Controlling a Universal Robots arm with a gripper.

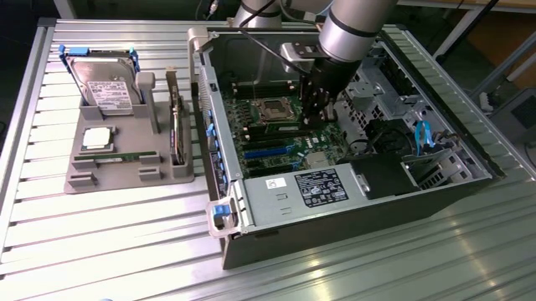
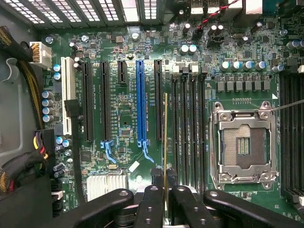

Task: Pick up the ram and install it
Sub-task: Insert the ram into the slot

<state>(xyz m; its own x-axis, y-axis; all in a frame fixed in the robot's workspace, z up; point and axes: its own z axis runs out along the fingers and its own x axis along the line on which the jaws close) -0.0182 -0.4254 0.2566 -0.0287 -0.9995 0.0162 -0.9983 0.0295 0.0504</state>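
In the exterior view, the arm is reaching into the open computer case (image 1: 352, 207) on the bench (image 1: 100, 238), its end effector (image 1: 317, 119) hanging just above the motherboard (image 1: 277, 144) beside the processor socket (image 1: 272, 111).

In the wrist view, the end effector (image 2: 165, 199) is pinching the ram (image 2: 165, 142) edge-on, holding it over the memory slots (image 2: 187, 128) next to the socket. Pickup looks done; seating does not yet.

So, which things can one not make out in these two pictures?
- Exterior view: the gripper fingertips, hidden low inside the computer case behind its own body.
- Wrist view: the ram shows edge-on, so its chips are hidden; whether it sits in a memory slot cannot be told.
- Exterior view: the label text, too small.
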